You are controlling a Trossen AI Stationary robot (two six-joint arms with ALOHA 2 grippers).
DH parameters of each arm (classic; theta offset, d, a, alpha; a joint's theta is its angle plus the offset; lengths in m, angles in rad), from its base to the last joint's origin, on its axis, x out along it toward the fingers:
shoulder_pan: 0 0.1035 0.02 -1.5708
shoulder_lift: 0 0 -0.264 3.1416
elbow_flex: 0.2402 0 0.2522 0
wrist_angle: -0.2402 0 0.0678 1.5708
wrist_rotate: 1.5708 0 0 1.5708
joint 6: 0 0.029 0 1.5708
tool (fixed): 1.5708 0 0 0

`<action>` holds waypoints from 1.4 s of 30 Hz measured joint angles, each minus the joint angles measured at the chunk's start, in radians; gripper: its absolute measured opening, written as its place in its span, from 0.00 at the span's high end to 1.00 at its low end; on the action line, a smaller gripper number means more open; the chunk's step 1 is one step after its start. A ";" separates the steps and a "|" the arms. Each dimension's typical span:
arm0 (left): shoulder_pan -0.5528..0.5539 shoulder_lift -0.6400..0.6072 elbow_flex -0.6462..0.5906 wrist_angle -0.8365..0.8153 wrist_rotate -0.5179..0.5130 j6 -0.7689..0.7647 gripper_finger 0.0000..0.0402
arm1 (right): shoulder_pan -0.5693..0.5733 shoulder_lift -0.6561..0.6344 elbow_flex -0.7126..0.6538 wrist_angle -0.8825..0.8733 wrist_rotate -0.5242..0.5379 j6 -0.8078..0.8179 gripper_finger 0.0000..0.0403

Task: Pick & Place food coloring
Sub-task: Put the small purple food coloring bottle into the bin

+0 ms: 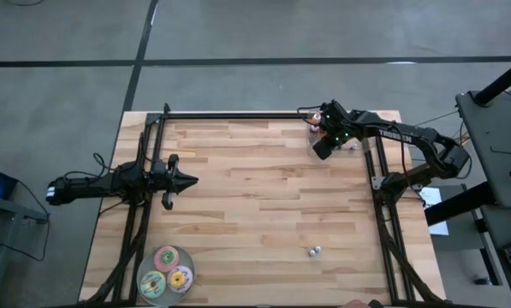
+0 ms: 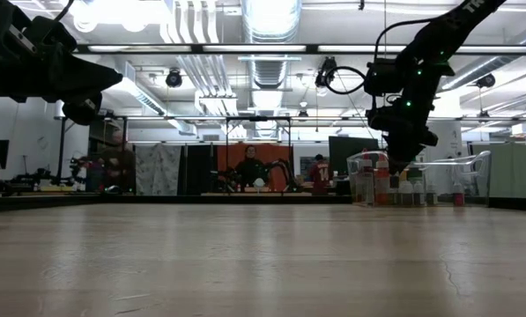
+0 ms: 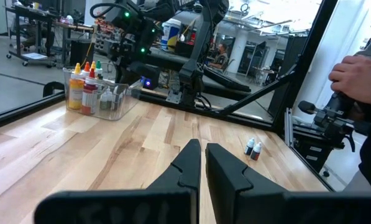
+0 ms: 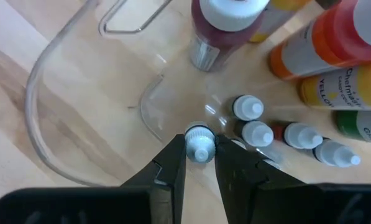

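- The table [image 1: 264, 197] is pale wood planks, with a black frame along its far edge and sides.
- The right arm [image 1: 409, 141] reaches across the far right corner, and its gripper [image 4: 201, 163] hangs over a clear bin [image 4: 61, 124] standing there.
- The left arm [image 1: 101, 184] waits over the left side of the table, well apart from the bin. Its gripper [image 3: 202, 155] points toward the table's middle with the fingers nearly together and nothing between them.
- The bin [image 3: 101, 96] holds larger upright bottles [image 3: 86, 87] with red, orange and yellow bodies, and a cluster of tiny ones with pale caps.
- Three flat discs [image 1: 165, 272], pink, green and yellow, lie together at the near left corner.
- In the right wrist view, the right gripper's fingers are clamped on the pale cap of one tiny food coloring bottle [image 4: 199, 144], inside the bin near its curved wall.
- Six more tiny capped bottles [image 4: 278, 130] sit just beside it in the bin; whether the gripped one rests on the bin floor cannot be told.
- Two tiny bottles [image 3: 253, 149] stand side by side on the bare wood at the near right [image 1: 314, 251], well apart from the bin.
- A person's hand [image 3: 356, 74] grips dark equipment beyond the table's edge.
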 joint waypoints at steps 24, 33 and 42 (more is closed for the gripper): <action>0.000 0.000 0.000 0.000 0.000 0.000 1.00 | -0.024 0.000 -0.057 0.056 0.008 -0.023 0.83; 0.000 0.000 0.000 0.000 0.000 0.000 1.00 | -0.023 0.000 -0.065 0.062 0.007 -0.034 0.83; 0.000 0.000 0.000 0.000 0.000 0.000 1.00 | -0.023 0.001 -0.065 0.063 0.007 -0.034 0.83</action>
